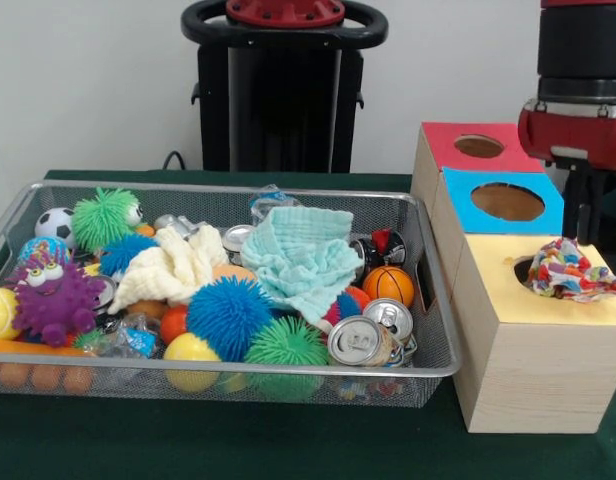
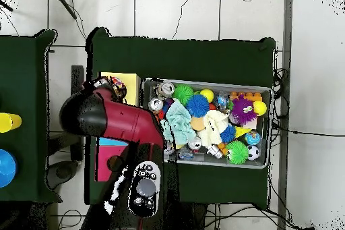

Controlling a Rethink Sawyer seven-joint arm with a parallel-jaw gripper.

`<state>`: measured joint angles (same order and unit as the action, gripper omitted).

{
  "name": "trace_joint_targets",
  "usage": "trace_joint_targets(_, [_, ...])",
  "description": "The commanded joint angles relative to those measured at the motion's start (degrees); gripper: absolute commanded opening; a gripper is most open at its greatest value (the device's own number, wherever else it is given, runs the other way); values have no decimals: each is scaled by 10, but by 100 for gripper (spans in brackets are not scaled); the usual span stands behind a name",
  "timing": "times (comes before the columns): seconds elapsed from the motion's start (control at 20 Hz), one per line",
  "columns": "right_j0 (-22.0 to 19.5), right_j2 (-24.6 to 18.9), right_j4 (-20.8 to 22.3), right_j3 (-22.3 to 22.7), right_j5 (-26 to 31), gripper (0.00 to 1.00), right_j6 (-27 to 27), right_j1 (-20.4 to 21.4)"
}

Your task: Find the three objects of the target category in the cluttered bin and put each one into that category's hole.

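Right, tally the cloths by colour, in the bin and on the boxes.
Mint green cloth: 1
Cream cloth: 1
Multicoloured cloth: 1, at the hole of the yellow box
Total: 3

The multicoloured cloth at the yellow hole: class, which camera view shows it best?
The front view: the multicoloured cloth lies in full sight, bunched over the yellow box's hole. In the overhead view the red arm covers most of it, leaving only a scrap.

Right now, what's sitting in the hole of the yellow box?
A multicoloured cloth is bunched in the yellow box hole, partly spilling over its rim. Anything deeper inside is hidden by the cloth.
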<state>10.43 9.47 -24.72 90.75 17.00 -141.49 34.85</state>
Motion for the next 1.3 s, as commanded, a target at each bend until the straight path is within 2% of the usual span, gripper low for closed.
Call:
trace_joint_targets(0.05, [-3, -36, -16, 42, -61, 0, -113, -58])
trace_joint_targets(0.3, [-3, -36, -10, 40, -77, 0, -99, -69])
trace_joint_targets(0.7, [6, -22, -6, 29, -70, 0, -91, -84])
trace_joint_targets(0.9, [-13, -51, -12, 42, -66, 0, -91, -80])
trace_joint_targets(1.3, [0, -30, -16, 21, -12, 0, -90, -95])
